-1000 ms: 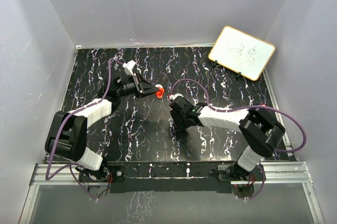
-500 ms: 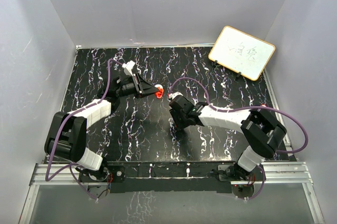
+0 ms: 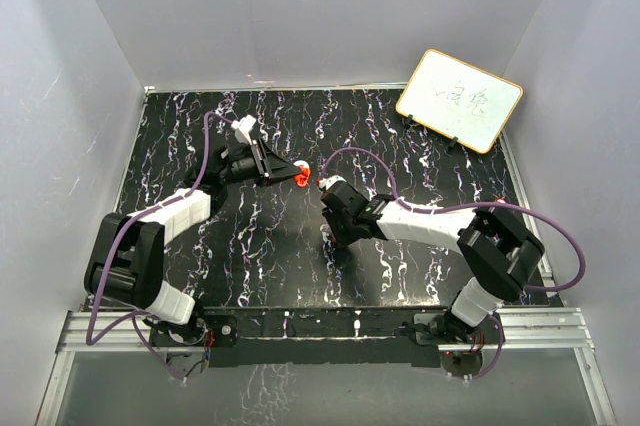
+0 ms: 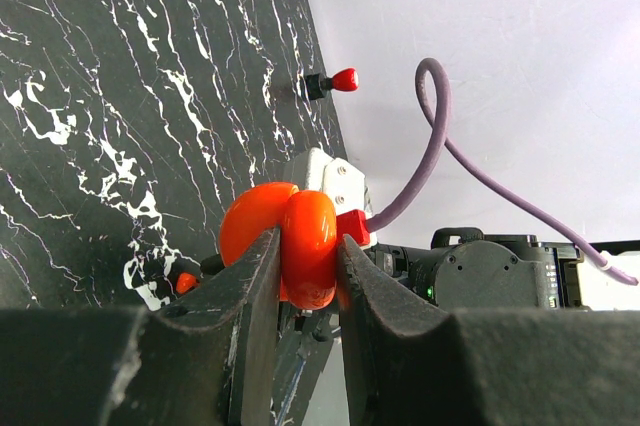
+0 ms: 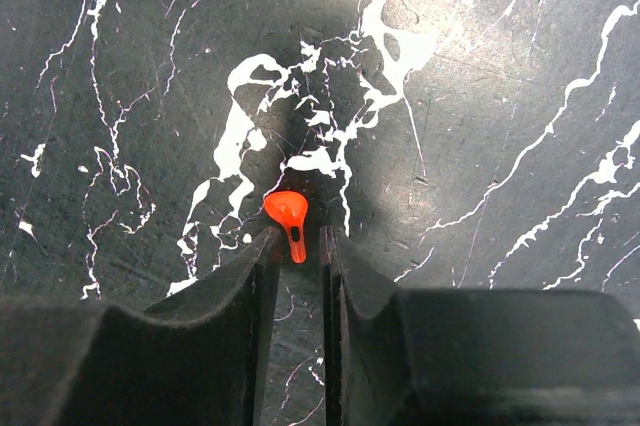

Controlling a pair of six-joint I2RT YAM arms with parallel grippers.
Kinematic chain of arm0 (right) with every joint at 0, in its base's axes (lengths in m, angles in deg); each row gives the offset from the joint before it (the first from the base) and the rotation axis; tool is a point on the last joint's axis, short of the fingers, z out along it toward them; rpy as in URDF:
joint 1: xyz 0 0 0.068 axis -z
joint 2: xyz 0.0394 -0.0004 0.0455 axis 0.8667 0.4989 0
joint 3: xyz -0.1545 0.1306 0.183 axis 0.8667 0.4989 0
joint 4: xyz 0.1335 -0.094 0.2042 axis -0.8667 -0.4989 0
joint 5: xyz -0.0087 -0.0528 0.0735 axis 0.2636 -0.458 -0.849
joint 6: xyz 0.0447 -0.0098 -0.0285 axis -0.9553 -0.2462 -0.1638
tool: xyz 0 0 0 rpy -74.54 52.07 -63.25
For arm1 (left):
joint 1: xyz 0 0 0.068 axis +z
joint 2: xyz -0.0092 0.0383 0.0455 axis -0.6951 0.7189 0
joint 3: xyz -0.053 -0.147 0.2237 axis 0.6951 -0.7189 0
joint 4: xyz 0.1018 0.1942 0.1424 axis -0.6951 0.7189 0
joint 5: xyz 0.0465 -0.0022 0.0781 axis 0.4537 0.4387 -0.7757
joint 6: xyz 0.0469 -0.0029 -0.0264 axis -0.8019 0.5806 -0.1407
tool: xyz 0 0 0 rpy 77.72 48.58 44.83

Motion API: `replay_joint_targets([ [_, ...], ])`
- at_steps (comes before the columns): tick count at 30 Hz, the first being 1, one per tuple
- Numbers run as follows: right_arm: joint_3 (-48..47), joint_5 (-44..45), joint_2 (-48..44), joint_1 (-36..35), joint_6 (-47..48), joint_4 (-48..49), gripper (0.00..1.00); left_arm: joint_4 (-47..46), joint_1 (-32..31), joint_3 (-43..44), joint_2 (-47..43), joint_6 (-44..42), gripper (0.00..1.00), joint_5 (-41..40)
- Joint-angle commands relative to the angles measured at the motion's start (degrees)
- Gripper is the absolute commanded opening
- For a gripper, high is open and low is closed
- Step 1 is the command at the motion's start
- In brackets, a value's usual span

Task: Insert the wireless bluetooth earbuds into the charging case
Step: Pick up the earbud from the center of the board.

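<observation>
Since a second ago, my right arm (image 3: 430, 221) has crept a little left and far, carrying its jaws closer to the red charging case (image 4: 300, 246). My left arm has not budged. The left jaws are clamped on that case from both sides, holding it near the middle of the black marbled tabletop (image 3: 250, 266). It is lifted clear. It shows as a glossy orange-red shell with two rounded lobes. How wide it stands open, and which way its sockets face, these views do not show.

My right jaws are almost together, closing on a tiny red earbud (image 5: 288, 211) by its stem, the rounded head poking out just past the tips. From above, these jaws sit just right of and near the case, close but not touching as far as I can tell.

I judge this to be the approach: one earbud is almost in my grip and not yet seated. With the gap closing, the delicate part comes next, which is lining the head up with a socket I cannot see while holding only a thin, slippery stem. A slight twist could flick it loose. The other earbuds I cannot find here. A whiteboard (image 3: 460, 99) leans at the far right, well apart.
</observation>
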Motion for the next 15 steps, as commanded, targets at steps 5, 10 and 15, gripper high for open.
replay_joint_targets([
  [5, -1.6, -0.7, -0.5, -0.2, 0.4, 2.3, 0.20, -0.4, 0.4, -0.6, -3.2, 0.4, 0.00, 1.6],
  [10, -1.6, -0.7, -0.1, -0.1, 0.5, 2.5, 0.19, -0.3, 0.4, -0.5, -3.2, 0.4, 0.00, 1.6],
  [15, -1.5, -0.8, 0.2, -0.2, 0.6, 2.6, 0.19, -0.3, 0.4, -0.4, -3.3, 0.4, 0.00, 1.7],
])
